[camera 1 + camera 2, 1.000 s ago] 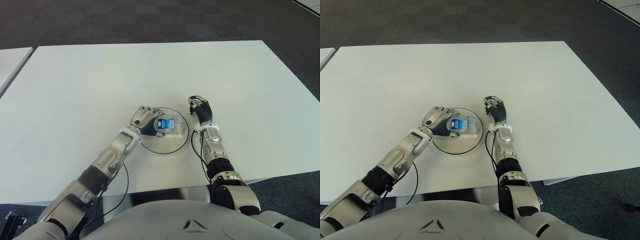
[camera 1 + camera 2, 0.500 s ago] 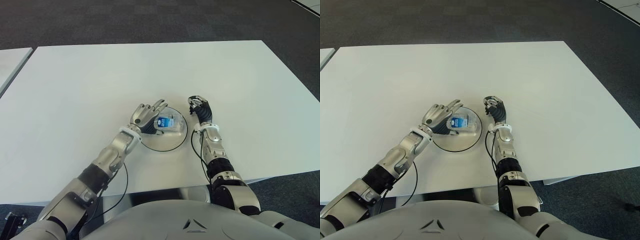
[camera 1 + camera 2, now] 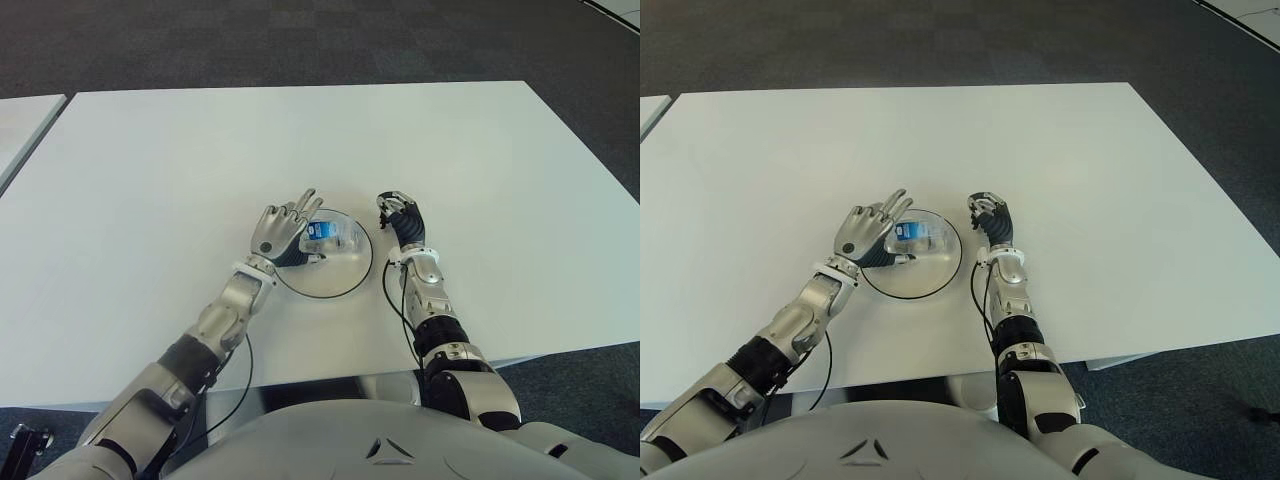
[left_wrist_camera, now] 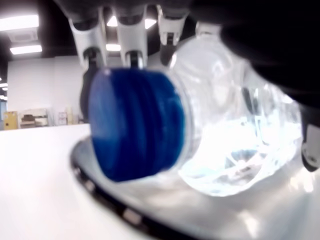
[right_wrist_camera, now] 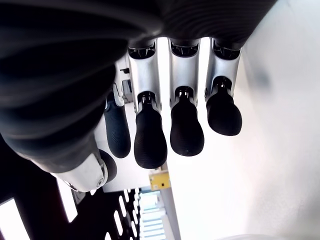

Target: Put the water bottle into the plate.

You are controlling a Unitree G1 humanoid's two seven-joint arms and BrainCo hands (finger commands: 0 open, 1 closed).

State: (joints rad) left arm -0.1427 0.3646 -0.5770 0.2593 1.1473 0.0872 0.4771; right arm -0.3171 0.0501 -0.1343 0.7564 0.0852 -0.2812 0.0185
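A small clear water bottle (image 3: 328, 236) with a blue cap (image 4: 132, 130) and a blue label lies on its side in the round glass plate (image 3: 340, 280) near the table's front middle. My left hand (image 3: 285, 232) is raised at the plate's left rim, fingers spread and lifted off the bottle, holding nothing. My right hand (image 3: 401, 217) shows just right of the plate with its fingers curled, empty.
The white table (image 3: 180, 160) stretches wide on all sides of the plate. A second white table's corner (image 3: 20, 120) shows at the far left. Dark carpet lies beyond the far edge.
My left hand has let go of the bottle: its fingers opened, lifted and drew back to the left. The bottle stays lying in the plate. The right hand has not moved.
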